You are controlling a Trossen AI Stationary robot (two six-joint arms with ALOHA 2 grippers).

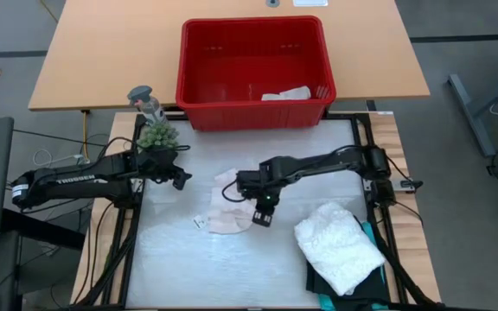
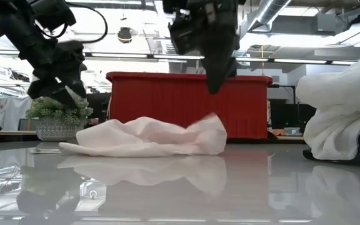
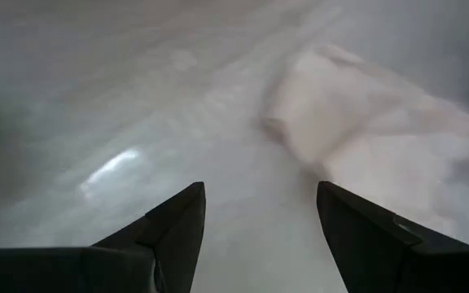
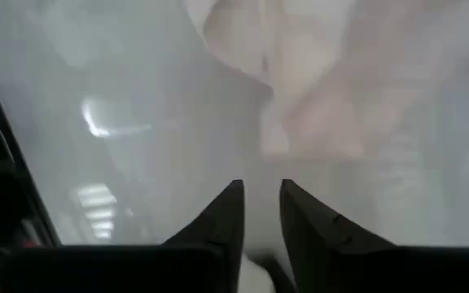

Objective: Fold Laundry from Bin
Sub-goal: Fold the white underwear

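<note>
A small pale pinkish-white garment (image 1: 230,216) (image 2: 149,137) lies crumpled on the white table top, near its middle. My right gripper (image 1: 264,216) (image 2: 214,84) (image 4: 259,191) hangs just above the garment's right end, pointing steeply down. Its fingers stand a narrow gap apart and touch nothing. My left gripper (image 1: 180,179) (image 3: 259,195) is moving, part open, to the garment's left, above the table. The red bin (image 1: 188,60) (image 2: 186,100) stands beyond the table's far edge, and a small white cloth (image 1: 288,93) lies on its floor.
A folded white lacy top (image 1: 340,246) (image 2: 342,112) lies at the near right on teal (image 1: 379,275) and black (image 1: 325,285) garments. A potted plant (image 1: 156,134) (image 2: 58,115) stands at the far left corner. Bare table top lies at the near left.
</note>
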